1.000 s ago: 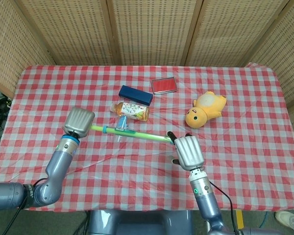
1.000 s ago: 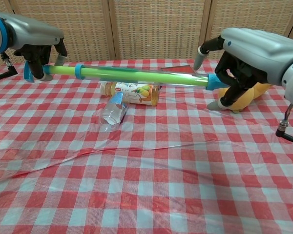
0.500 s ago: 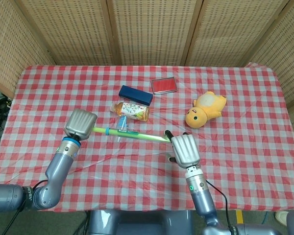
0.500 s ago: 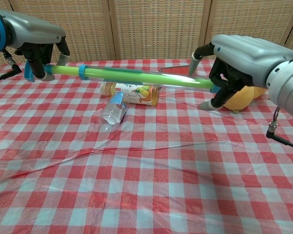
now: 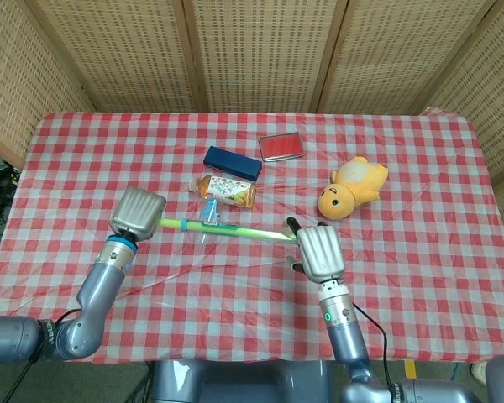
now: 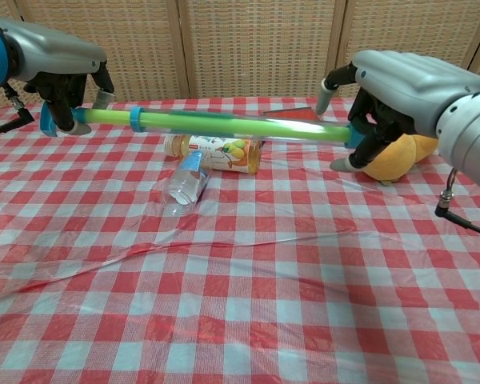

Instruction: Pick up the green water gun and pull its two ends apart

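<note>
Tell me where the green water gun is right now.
The green water gun hangs above the table, held at each end by the left robot hand and right robot hand, just in front of the drink bottle.

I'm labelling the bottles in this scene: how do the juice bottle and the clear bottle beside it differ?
The juice bottle holds yellow-orange liquid and wears a printed label; the clear bottle looks empty, with a blue label. The juice bottle lies across the table, the clear bottle points toward the camera. Both lie on their sides under the lifted water gun.
</note>
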